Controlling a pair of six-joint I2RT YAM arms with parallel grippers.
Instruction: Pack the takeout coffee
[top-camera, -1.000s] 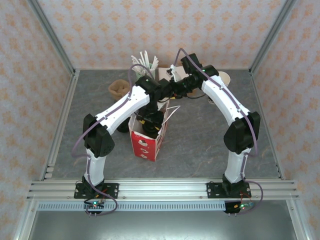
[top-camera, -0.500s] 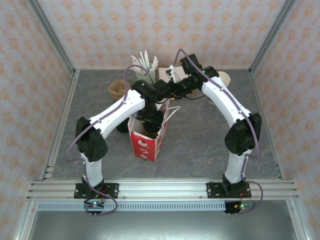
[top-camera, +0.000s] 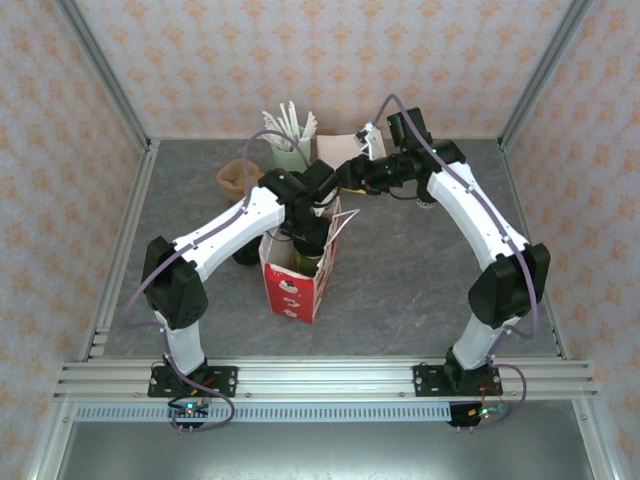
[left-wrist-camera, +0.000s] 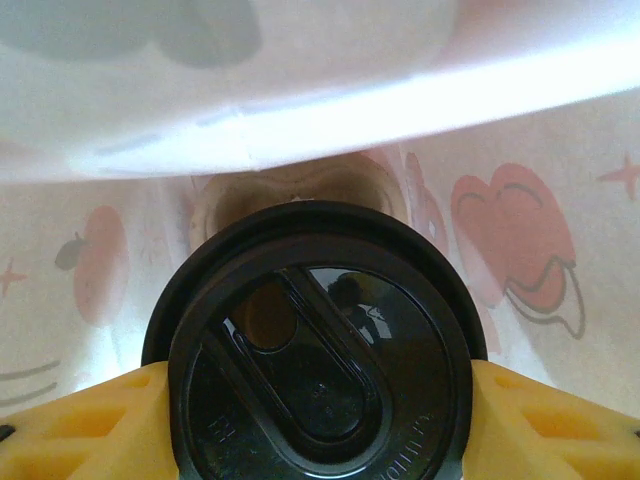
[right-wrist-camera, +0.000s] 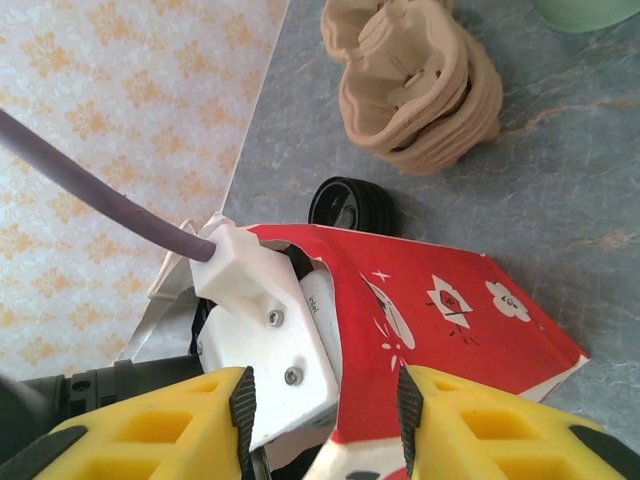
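Swung outward at the elbow since a second ago, my right arm (top-camera: 480, 215) now reaches in from farther right. The right jaws stand parted, clear of the rim of the red-and-white bag (right-wrist-camera: 450, 300). The left jaws grasp the takeout coffee (left-wrist-camera: 320, 340) at its black lid, down inside that bag on the counter (top-camera: 420, 290).
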